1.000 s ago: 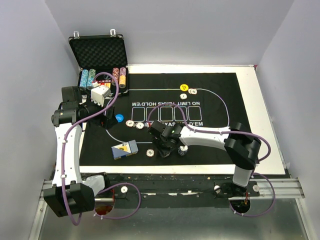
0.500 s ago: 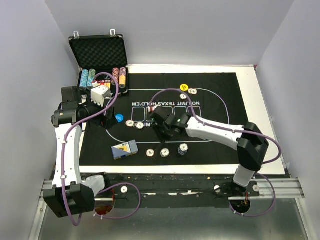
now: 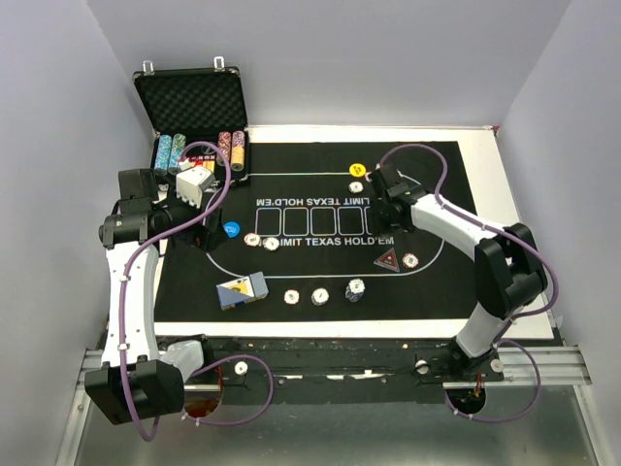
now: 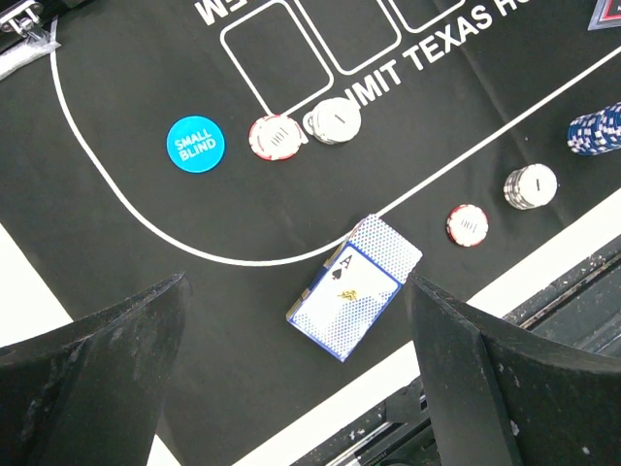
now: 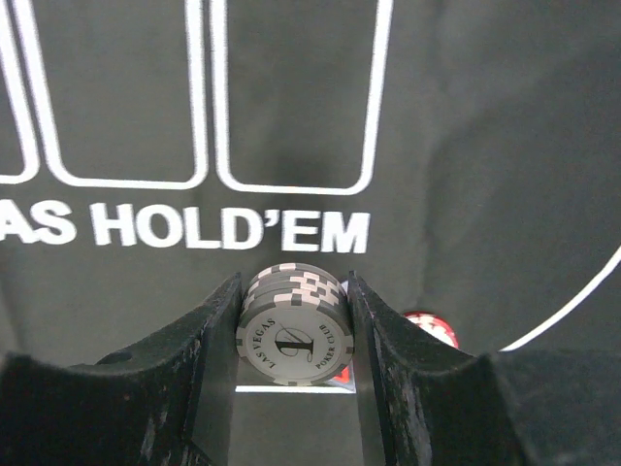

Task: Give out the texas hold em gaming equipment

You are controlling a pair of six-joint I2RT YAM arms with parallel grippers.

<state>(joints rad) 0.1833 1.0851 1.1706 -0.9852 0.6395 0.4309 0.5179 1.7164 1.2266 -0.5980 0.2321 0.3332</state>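
My right gripper (image 5: 294,335) is shut on a small stack of grey-and-white poker chips (image 5: 294,325), held edge-on above the mat. In the top view it (image 3: 386,197) hovers over the mat's far right. Under it lie a dark red triangular marker (image 3: 387,260) and a red chip (image 3: 410,260). My left gripper (image 4: 296,325) is open and empty, high above a blue-backed card deck (image 4: 354,286). A blue button (image 4: 194,144) and two chips (image 4: 275,136) lie further up the mat. Single chips (image 3: 291,296) and a blue stack (image 3: 356,289) sit along the front. A yellow button (image 3: 357,170) lies at the far side.
The black mat (image 3: 427,165) printed with the Hold'em text covers a white board. An open metal case (image 3: 194,102) with rows of chips stands at the far left, behind my left arm. Grey walls close in on both sides.
My right arm has swung from the front middle of the mat up and to the far right, uncovering a chip at the front and the triangular marker. The left arm has stayed still.
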